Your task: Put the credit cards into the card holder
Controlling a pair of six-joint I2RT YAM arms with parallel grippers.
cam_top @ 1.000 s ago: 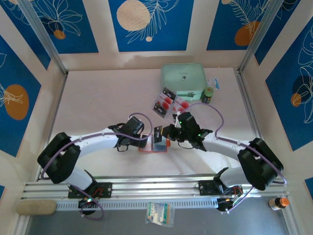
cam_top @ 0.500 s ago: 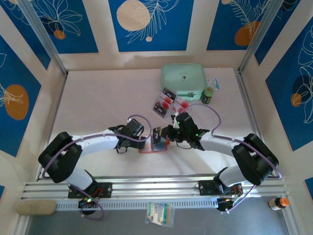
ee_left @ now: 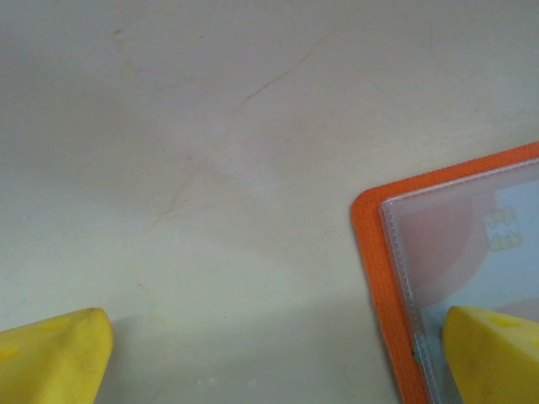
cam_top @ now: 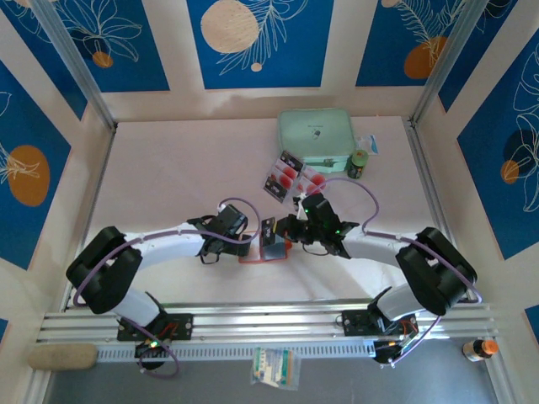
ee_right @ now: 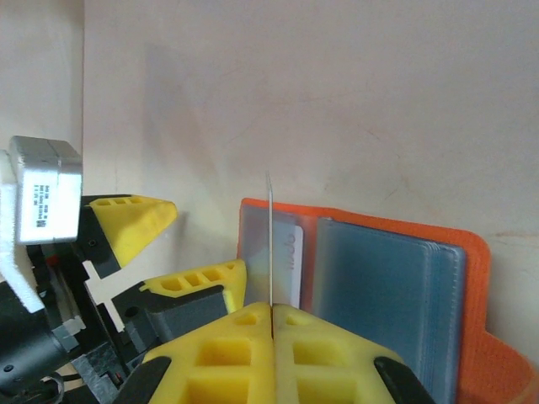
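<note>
Close in, the left claw is spread wide, one yellow finger down on the open card holder and the other on the bench. I'd say it's pinning the holder so it can't slide. The right claw is clamped on a credit card. The card stands on edge, thin as a line from the wrist, its length running crosswise to the fingertips. The holder lies flat between both arms. Farther back, more credit cards wait beside the mint-green case.
</note>
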